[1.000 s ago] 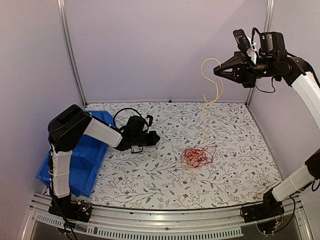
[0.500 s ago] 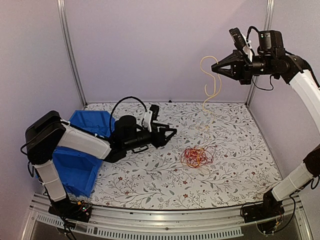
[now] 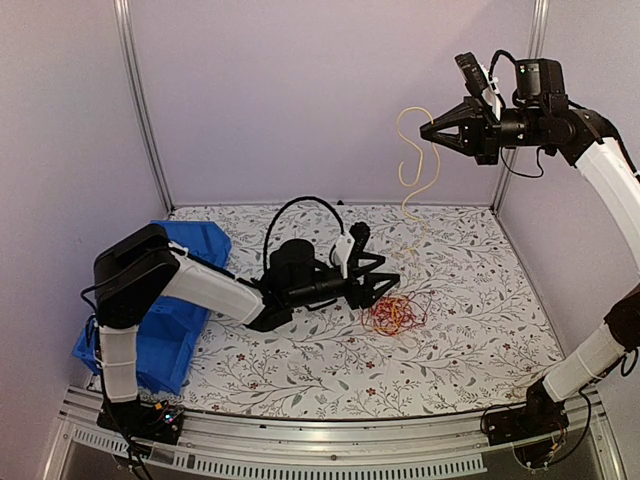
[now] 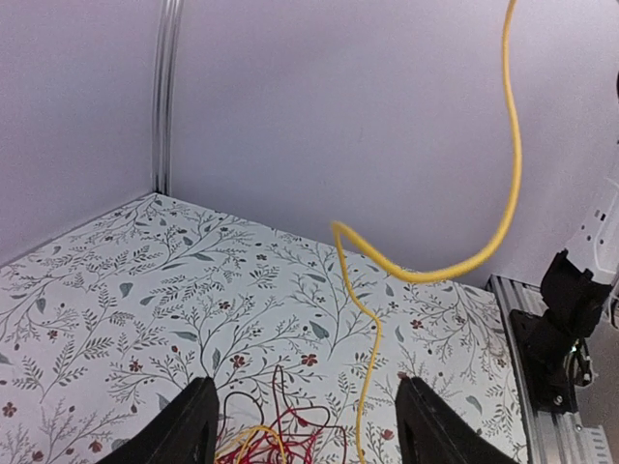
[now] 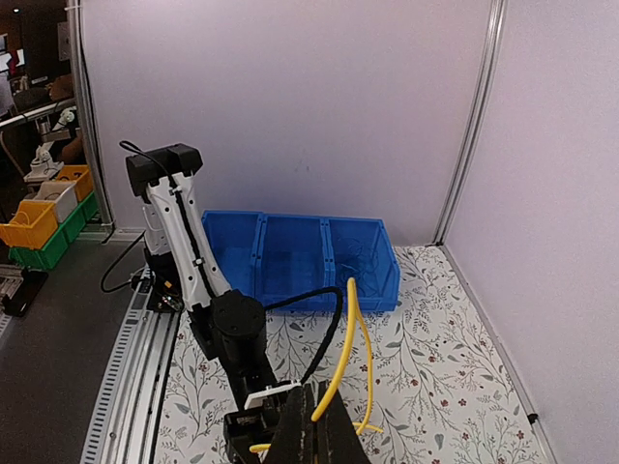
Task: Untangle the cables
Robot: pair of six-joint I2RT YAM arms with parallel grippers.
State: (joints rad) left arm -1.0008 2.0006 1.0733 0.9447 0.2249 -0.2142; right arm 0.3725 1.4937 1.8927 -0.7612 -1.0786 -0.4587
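The cables are a small red and orange tangle lying on the floral table, plus one yellow cable. My right gripper is raised high at the back right and shut on that yellow cable, which hangs in curves toward the tangle. In the right wrist view the gripper pinches the yellow cable. My left gripper is raised and open just left of the tangle. In the left wrist view its open gripper frames the tangle, and the yellow cable drops between the fingers.
A blue three-compartment bin stands at the table's left edge, also seen from the right wrist as the bin. Grey walls with metal posts enclose the table. The left arm's black lead arches above its wrist.
My left arm has swung right from beside the blue bin to the tangle, and its jaws have opened. My right gripper has shifted slightly left and up with the yellow cable.
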